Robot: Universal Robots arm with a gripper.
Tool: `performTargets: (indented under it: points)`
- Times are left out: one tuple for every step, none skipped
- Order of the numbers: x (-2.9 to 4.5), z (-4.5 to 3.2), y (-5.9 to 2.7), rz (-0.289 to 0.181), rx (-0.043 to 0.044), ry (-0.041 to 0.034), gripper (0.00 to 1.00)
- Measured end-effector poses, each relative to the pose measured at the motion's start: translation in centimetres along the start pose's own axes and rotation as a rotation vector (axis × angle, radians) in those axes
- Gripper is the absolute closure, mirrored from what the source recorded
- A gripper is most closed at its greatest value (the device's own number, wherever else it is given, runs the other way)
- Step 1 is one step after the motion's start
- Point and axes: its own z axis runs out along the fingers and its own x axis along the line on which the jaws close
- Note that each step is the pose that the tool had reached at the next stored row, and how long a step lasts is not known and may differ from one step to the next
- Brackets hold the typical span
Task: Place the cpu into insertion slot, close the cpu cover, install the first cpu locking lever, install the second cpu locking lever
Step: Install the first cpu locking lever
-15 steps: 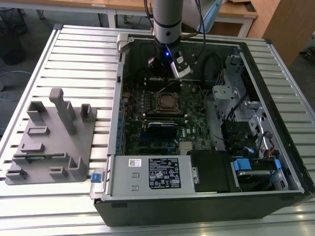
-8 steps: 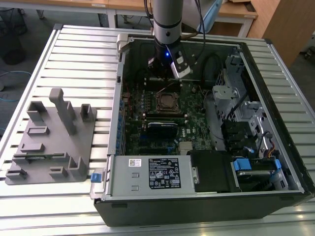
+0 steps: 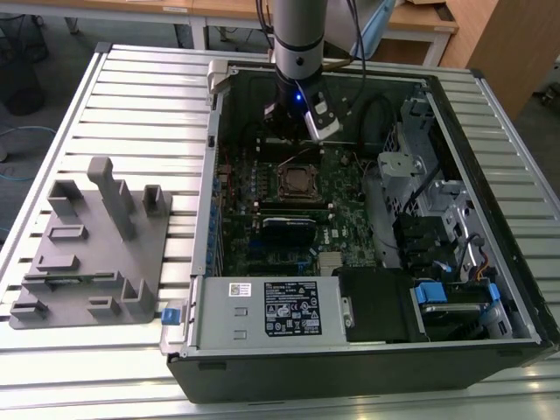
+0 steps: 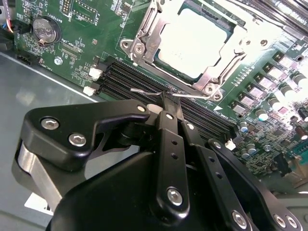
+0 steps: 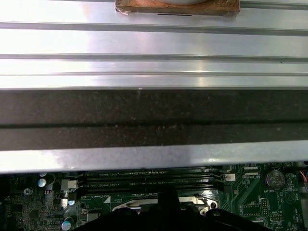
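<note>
Slatted aluminium tabletop [image 3: 131,96] carries an open computer case [image 3: 350,359] lying on its side, with the arm reaching down into it. On the green motherboard sits the insertion slot [image 3: 297,179], and the cpu [image 4: 197,43] lies flat inside it, a small square chip whose dull silver-grey top looks pale and almost white under the light. The cpu cover [image 4: 146,30], a thin silver frame, is folded down over the slot, and the chip's top shows through its large window. Just beside the slot, along the edge facing the long black memory slots [image 4: 120,82], a thin wire locking lever [image 4: 144,90] runs across. The gripper [image 4: 167,98] hovers at that edge, its two black fingers [image 4: 168,139] pressed together with no gap between the tips. The tips meet right at the wire; whether they pinch it cannot be told. Well apart from the slot, outside the case, a grey fixture block [image 3: 96,254] rests on the table.
</note>
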Motion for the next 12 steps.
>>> performTargets:
  points:
    - [-0.03, 0.02, 0.00, 0.000, 0.0000, 0.0000, 0.89]
    - [-0.05, 0.04, 0.00, 0.000, -0.0001, -0.0001, 0.89]
    - [-0.06, 0.09, -0.01, 0.000, -0.0003, -0.0002, 0.89]
    - [-0.06, 0.13, -0.02, 0.000, -0.0002, -0.0002, 0.89]
    - [-0.06, 0.17, -0.03, 0.000, 0.0001, 0.0000, 0.89]
    - [-0.06, 0.22, -0.03, 0.000, 0.0000, -0.0001, 0.89]
    - [-0.06, 0.23, -0.04, 0.000, 0.0001, 0.0000, 0.89]
    - [-0.06, 0.23, -0.04, 0.000, 0.0002, 0.0001, 0.89]
    - [-0.06, 0.23, -0.04, 0.000, 0.0003, 0.0001, 0.89]
    - [-0.06, 0.24, -0.04, 0.000, 0.0002, 0.0001, 0.89]
    - [-0.06, 0.24, -0.04, 0.000, 0.0001, 0.0000, 0.89]
    - [-0.08, 0.26, -0.04, 0.000, 0.0000, 0.0000, 0.89]
